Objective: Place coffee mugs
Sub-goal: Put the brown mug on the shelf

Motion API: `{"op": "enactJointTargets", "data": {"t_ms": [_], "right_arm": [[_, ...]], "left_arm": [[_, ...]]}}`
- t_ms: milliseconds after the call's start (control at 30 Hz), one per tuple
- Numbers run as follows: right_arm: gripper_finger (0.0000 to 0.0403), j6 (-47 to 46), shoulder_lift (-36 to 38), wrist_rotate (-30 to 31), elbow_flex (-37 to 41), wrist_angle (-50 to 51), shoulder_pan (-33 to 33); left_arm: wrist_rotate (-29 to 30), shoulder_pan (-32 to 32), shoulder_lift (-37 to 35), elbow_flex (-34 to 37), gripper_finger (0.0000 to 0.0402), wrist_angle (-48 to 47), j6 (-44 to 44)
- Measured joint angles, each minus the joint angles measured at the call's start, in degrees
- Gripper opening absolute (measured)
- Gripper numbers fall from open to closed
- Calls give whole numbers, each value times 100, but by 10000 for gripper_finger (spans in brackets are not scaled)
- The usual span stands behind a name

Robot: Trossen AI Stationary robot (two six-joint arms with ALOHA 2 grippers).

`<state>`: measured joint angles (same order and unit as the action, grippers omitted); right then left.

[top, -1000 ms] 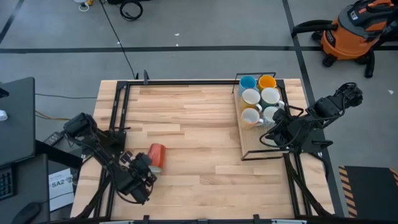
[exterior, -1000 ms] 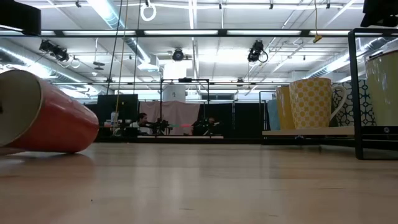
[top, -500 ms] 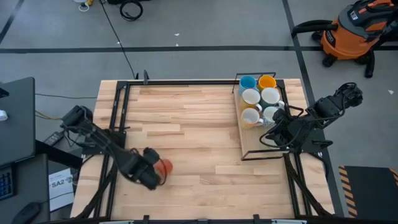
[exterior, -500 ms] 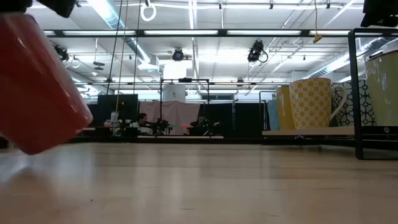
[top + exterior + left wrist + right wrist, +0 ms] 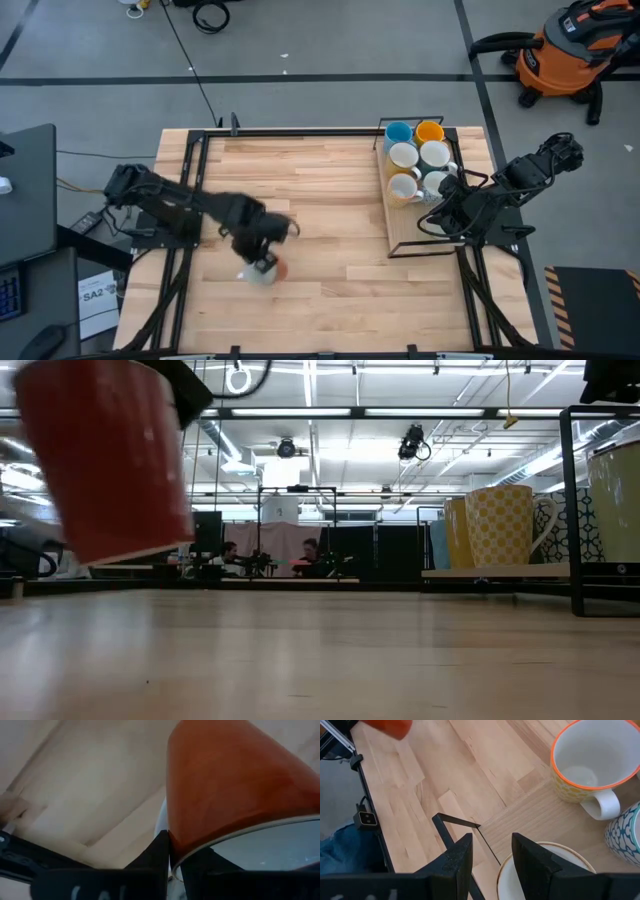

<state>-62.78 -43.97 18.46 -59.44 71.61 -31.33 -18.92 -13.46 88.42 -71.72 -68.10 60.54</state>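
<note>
My left gripper [image 5: 262, 260] is shut on a red-orange mug [image 5: 272, 270], white inside, above the table's near-left middle. In the low view the mug [image 5: 105, 455] hangs clear of the tabletop, mouth up. Several coffee mugs stand in a tray [image 5: 400, 240] at the far right, among them a light blue one [image 5: 398, 132], an orange-yellow one [image 5: 430, 131] and white ones [image 5: 403, 155]. My right gripper [image 5: 492, 855] hovers open over the tray's near part, above a cream mug's rim [image 5: 545, 870] and touching nothing. My left gripper holds the red-orange mug by its rim [image 5: 172, 862]. One finger [image 5: 160, 852] is outside the wall and the other is inside the mouth. The fingers come from above, slanting down. The mug hangs below them, lifted clear, nearly upright with a slight tilt.
The tray has a black wire frame [image 5: 455, 822] along its near-left corner. A yellow-patterned mug [image 5: 590, 760] and a blue-and-white patterned mug [image 5: 625, 835] stand close to my right gripper. Bare wood [image 5: 320, 200] lies between the two arms. Black rails [image 5: 190, 170] run along the table's left side.
My left gripper has taken hold of the red-orange mug, which lay on its side on the table. It has swung toward the table's right and risen. The mug has been lifted clear and turned from lying to nearly upright, mouth up.
</note>
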Motion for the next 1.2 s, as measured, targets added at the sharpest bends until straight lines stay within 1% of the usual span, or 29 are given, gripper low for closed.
{"op": "enactJointTargets", "data": {"t_ms": [167, 333, 433, 533, 633, 733, 833, 1033, 1100, 1200], "right_arm": [[142, 0, -2, 0, 0, -3, 0], [142, 0, 0, 0, 0, -140, 1], [142, 0, -1, -2, 0, -330, 0], [142, 23, -2, -2, 0, -432, 2], [142, 283, -2, 2, 0, -567, 1], [142, 553, -2, 73, 0, -743, 0], [142, 758, 0, 147, 0, -916, 2], [142, 1189, -34, 157, 0, -1250, 1], [142, 1305, -57, 157, 0, -1388, 2], [142, 1412, -106, 155, 0, -1532, 2]], "left_arm": [[-174, 1045, 0, 0, 38, 86, 51], [-202, 2119, 0, 0, 39, 179, 656], [-341, 2729, 0, 0, 39, 241, 1013], [-415, 3261, 1, 0, 39, 259, 1255], [-543, 3682, 57, 0, 40, 283, 1469], [-670, 3965, 129, -2, 40, 353, 1815], [-924, 4198, 232, -2, 40, 388, 1930], [-1012, 4359, 615, -2, 41, 537, 1938], [-1135, 4388, 772, -2, 41, 756, 1918], [-1266, 4420, 935, -2, 41, 1092, 1656]]}}
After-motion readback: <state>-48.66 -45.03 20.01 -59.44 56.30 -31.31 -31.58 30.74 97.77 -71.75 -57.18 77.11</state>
